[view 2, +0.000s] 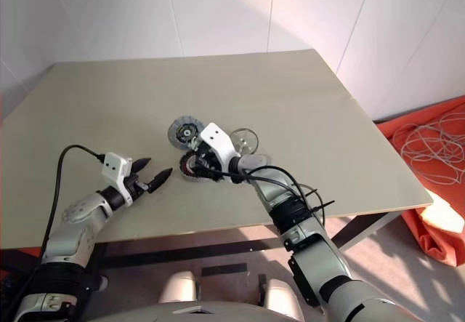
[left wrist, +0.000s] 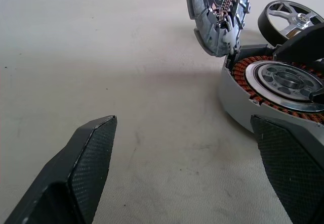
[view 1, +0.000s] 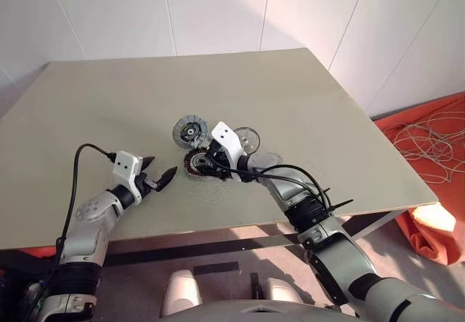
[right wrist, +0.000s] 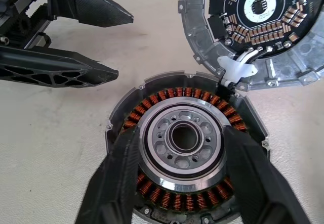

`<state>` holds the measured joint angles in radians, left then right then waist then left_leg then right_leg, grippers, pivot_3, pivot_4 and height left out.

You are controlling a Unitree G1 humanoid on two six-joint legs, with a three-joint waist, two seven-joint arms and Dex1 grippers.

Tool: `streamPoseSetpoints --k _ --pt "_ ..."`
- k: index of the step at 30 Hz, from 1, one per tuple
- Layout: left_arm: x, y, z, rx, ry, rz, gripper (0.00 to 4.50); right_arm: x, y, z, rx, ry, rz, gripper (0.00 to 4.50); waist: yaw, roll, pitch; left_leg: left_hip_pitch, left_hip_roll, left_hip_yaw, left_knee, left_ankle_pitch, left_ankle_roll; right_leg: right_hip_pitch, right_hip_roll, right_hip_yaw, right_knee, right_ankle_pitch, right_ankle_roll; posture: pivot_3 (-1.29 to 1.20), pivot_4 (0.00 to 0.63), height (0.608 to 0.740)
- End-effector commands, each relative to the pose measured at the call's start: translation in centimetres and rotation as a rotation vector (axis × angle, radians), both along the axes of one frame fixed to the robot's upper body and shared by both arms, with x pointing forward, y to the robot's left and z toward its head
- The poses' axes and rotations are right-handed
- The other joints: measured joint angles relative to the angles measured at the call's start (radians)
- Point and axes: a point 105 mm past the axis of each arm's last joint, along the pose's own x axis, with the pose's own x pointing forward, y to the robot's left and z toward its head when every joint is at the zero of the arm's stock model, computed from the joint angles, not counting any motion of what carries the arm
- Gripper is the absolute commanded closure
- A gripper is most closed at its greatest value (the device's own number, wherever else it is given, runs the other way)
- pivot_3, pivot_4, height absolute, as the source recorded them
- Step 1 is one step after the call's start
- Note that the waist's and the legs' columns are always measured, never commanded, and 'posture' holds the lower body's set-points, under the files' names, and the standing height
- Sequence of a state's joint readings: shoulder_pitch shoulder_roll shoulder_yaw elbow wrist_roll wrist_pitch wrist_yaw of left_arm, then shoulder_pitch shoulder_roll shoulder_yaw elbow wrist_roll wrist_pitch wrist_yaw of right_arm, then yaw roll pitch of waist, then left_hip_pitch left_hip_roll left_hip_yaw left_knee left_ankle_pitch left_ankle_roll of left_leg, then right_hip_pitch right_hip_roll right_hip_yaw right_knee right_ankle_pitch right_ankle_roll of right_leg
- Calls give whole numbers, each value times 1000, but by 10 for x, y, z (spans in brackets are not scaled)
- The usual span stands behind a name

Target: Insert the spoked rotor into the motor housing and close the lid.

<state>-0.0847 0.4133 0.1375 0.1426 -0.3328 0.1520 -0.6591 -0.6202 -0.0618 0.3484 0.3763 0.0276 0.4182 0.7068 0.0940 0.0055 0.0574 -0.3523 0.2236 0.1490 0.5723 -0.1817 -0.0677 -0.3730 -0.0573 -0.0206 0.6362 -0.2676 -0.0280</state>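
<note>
Two sets of jaws are released. Right gripper [right wrist: 183,183] straddles the motor housing [right wrist: 183,138] without clamping it; left gripper [view 1: 158,171] hovers at its 9 o'clock. Lid [view 1: 189,130] lies at 11 o'clock, spoked rotor [view 1: 248,139] at 2 o'clock, all on the tabletop [view 1: 109,111].

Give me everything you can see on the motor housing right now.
The round silver-rimmed motor housing lies flat on the beige table, its ring of reddish-brown copper windings around a silver perforated centre. The open right gripper straddles it. The grey round lid stands open at its edge, joined by a white connector.
</note>
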Motion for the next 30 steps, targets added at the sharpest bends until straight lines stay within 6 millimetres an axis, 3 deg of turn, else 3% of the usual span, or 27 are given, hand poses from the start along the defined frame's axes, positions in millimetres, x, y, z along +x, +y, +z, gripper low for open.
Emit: streamPoseSetpoints --k 1,3,18,30 --pt "5 1 15 11 -56 -2 0 4 3 15 21 -60 6 461 0 0 0 0 0 0 0 0 0 0 0 0 0 0 0 0 0 740" --pt "4 -1 16 11 -59 -5 0 4 3 15 25 -64 5 19 0 0 0 0 0 0 0 0 0 0 0 0 0 0 0 0 0 740" --pt "2 -10 27 -13 -63 -33 0 4 4 48 121 -128 21 19 -1 0 0 0 0 0 0 0 0 0 0 0 0 0 0 0 0 740" --pt "2 -12 28 -6 -60 -32 0 5 5 37 107 -99 12 19 -1 0 0 0 0 0 0 0 0 0 0 0 0 0 0 0 0 740"
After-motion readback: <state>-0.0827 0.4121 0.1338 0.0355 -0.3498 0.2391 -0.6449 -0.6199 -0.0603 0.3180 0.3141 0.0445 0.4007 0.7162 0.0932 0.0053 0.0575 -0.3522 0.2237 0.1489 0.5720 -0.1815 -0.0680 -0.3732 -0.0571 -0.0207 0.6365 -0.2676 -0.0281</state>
